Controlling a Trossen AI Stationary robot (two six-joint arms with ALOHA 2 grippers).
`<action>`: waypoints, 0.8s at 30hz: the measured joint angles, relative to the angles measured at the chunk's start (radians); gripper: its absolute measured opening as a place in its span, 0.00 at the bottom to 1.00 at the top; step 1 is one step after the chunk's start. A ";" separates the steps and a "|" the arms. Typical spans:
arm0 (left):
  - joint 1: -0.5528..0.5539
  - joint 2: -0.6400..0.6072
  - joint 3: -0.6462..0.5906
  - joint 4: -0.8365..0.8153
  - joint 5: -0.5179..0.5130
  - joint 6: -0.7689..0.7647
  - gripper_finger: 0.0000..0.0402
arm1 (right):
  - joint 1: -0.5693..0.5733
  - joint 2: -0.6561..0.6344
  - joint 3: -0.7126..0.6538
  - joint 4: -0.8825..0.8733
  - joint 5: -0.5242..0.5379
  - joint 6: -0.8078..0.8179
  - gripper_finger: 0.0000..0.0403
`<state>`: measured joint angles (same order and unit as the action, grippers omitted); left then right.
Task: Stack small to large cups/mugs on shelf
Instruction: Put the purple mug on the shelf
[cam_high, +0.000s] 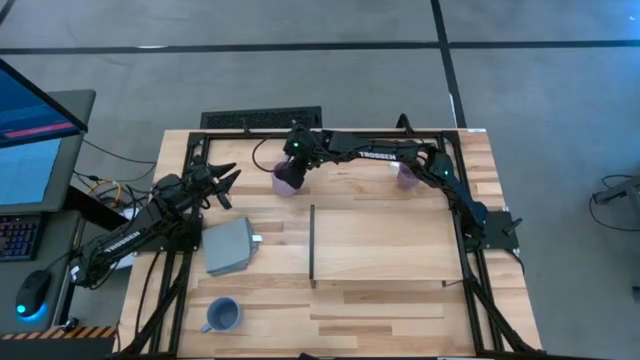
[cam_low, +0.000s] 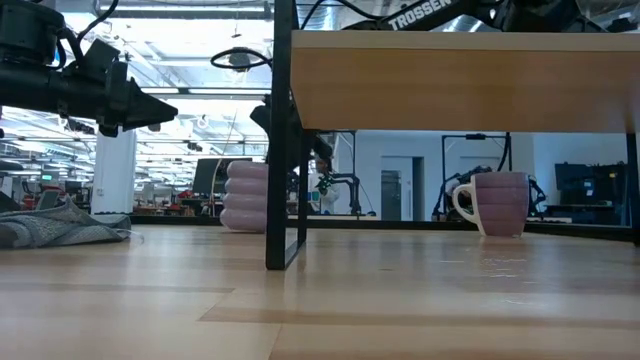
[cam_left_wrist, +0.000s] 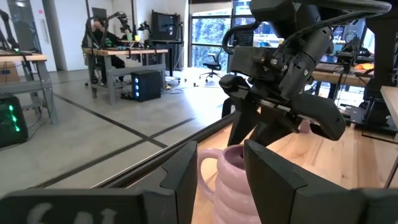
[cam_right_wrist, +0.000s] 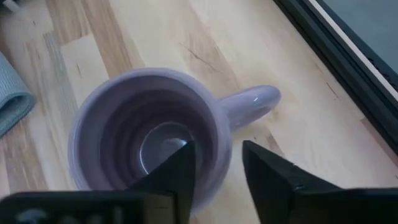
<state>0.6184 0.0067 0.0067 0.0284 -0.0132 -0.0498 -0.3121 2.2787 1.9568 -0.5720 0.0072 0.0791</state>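
Note:
A ribbed lavender mug (cam_high: 287, 179) (cam_right_wrist: 149, 137) stands upright on the tabletop by the far edge. My right gripper (cam_high: 293, 160) (cam_right_wrist: 217, 149) hangs over it, pointing down and open. One finger is above the mug's hollow and the other outside the wall beside the handle (cam_right_wrist: 249, 102); neither touches. A plain lavender mug (cam_high: 407, 176) (cam_low: 497, 203) stands farther right. The blue-grey mug (cam_high: 222, 315) sits near the near-left corner. The shelf (cam_high: 385, 245) fills the table's middle, with its black strip (cam_high: 312, 245) on the left edge. My left gripper (cam_high: 228, 185) (cam_left_wrist: 221, 180) waits open, in the air left of the ribbed mug.
A folded grey cloth lies left of the shelf, between the ribbed mug and the blue-grey mug. A black frame rail (cam_right_wrist: 336, 43) runs along the table's far edge, close behind the ribbed mug. The right arm (cam_high: 380, 150) stretches along that edge.

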 joint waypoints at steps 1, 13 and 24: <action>0.000 0.000 0.000 0.000 0.000 0.000 0.30 | 0.000 0.000 0.000 0.000 -0.004 -0.004 0.32; 0.000 0.000 0.000 0.000 0.000 0.000 0.30 | 0.005 0.005 -0.002 -0.016 -0.010 -0.107 0.04; 0.000 0.000 0.000 0.000 0.000 0.000 0.30 | 0.022 -0.004 -0.002 -0.035 -0.006 -0.151 0.03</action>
<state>0.6186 0.0066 0.0071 0.0284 -0.0132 -0.0494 -0.2900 2.2747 1.9549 -0.6069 0.0013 -0.0723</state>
